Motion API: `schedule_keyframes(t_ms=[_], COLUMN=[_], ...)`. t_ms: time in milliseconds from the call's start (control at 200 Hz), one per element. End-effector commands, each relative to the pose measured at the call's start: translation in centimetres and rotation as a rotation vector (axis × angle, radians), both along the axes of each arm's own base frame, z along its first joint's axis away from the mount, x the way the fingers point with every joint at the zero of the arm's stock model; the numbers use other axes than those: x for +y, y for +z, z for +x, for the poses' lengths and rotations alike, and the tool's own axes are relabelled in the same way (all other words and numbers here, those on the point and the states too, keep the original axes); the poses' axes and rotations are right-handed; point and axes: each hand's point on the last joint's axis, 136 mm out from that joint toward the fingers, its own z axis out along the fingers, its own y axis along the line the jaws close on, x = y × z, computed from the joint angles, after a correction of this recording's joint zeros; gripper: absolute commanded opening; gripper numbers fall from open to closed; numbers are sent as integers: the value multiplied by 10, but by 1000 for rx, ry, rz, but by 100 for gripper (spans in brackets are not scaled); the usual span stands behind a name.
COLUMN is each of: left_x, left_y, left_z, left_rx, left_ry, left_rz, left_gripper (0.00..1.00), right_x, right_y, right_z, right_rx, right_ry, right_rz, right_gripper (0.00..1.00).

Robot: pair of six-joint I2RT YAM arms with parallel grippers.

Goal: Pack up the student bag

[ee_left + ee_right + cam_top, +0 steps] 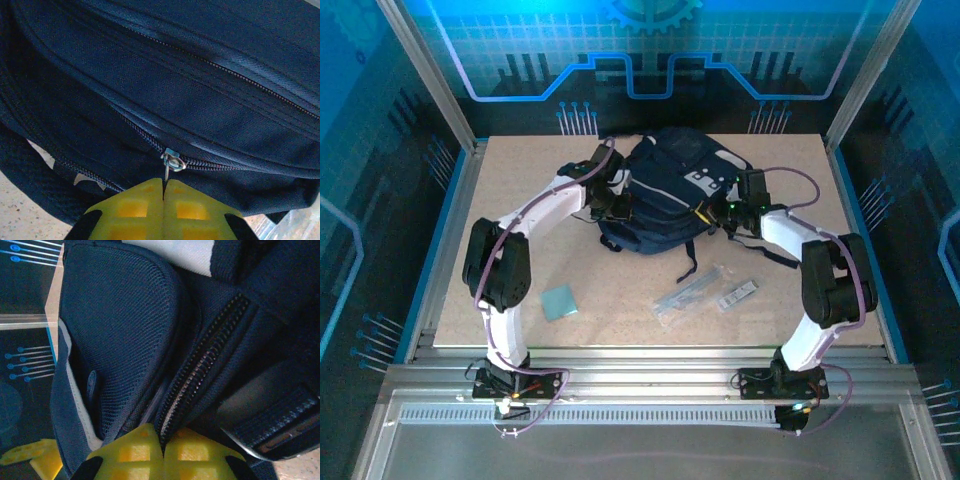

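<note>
Top external view: the table's (520,170) far edge carries the student bag (670,190), seemingly at the unzipping step.
Left gripper (163,192) pinches the zipper pull (172,162); right gripper (162,440) clamps the bag's fabric by the zipper. Next, likely: slide the pull along.

A pale speckled tabletop (620,320) is enclosed by aluminium posts (425,70) and blue-lit panels (650,40) printed with circuit patterns.

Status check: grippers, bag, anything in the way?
Left gripper shut on zipper pull. Right gripper shut on bag at its zipper. Packets, teal card loose on table, not packed.
</note>
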Motion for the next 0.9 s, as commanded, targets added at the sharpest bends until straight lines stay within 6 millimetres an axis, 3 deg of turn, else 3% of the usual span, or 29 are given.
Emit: schedule_keyframes(t_ms=[0, 135, 305, 340, 380, 465, 575, 720, 895], left_x=[22, -21, -84, -93, -103, -124, -144, -161, -175], left_y=[3, 11, 35, 39, 44, 51, 54, 60, 70], left_z=[-14, -38, -69, -71, -70, -61, -40, -24, -27], left_rx=[25, 25, 35, 33, 24, 0, -31, -51, -71], left_ry=[22, -82, -149, -151, -158, -168, -180, -191, -223], left_rz=[92, 68, -128, -159, -193, -255, -291, -323, -345], left_gripper=[0, 0, 0, 0, 0, 0, 0, 0, 0], right_x=[-45, -62, -80, -81, -81, -81, -84, -78, -57], right_y=[3, 10, 18, 21, 25, 35, 46, 51, 35], right_z=[30, 55, 81, 83, 83, 74, 45, 3, -28], right_rx=[-78, -103, -96, -91, -86, -84, -78, -55, -7], right_ry=[-62, -73, -111, -113, -115, -119, -130, -123, -108], right_rz=[-164, -240, -268, -263, -253, -240, -241, -182, -64], right_gripper=[0, 0, 0, 6, 20, 52, 69, 73, 73])
